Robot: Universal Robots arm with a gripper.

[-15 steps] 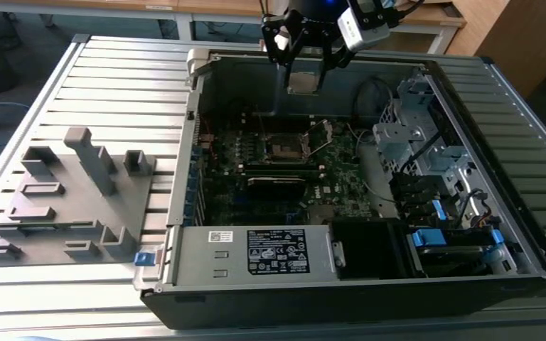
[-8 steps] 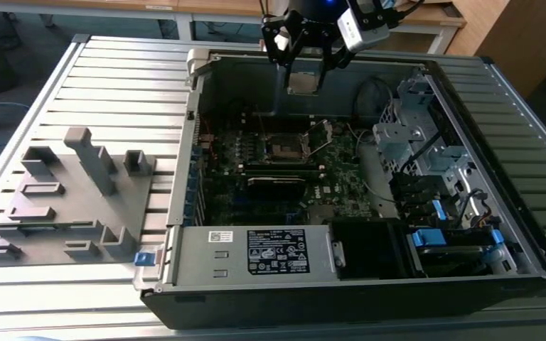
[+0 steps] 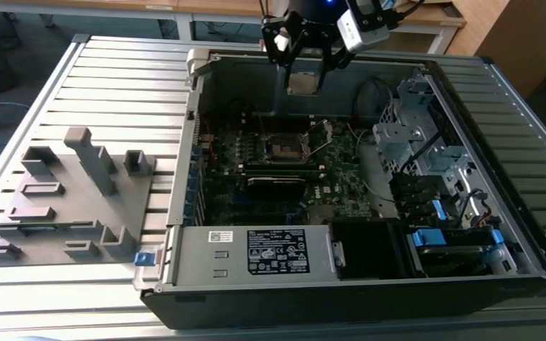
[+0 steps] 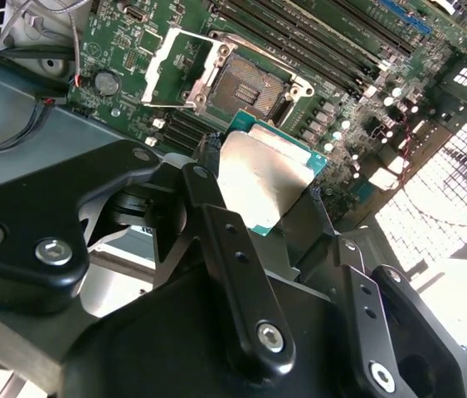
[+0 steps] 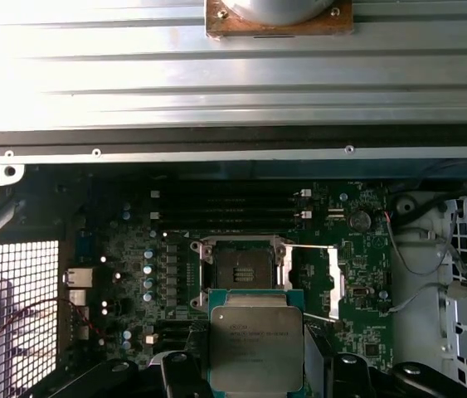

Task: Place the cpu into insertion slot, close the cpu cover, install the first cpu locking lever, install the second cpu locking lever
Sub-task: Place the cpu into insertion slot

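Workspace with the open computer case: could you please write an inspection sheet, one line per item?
Surface: slatted metal table, carrying an open computer case.
Job's things: cpu held above the board; insertion slot empty; cpu cover swung open.
Clutter: grey fixture block at the exterior view's left.
Grippers: gripper shut on the cpu.
Cables: loose wires beside the board.
Surroundings: wooden furniture behind the table.
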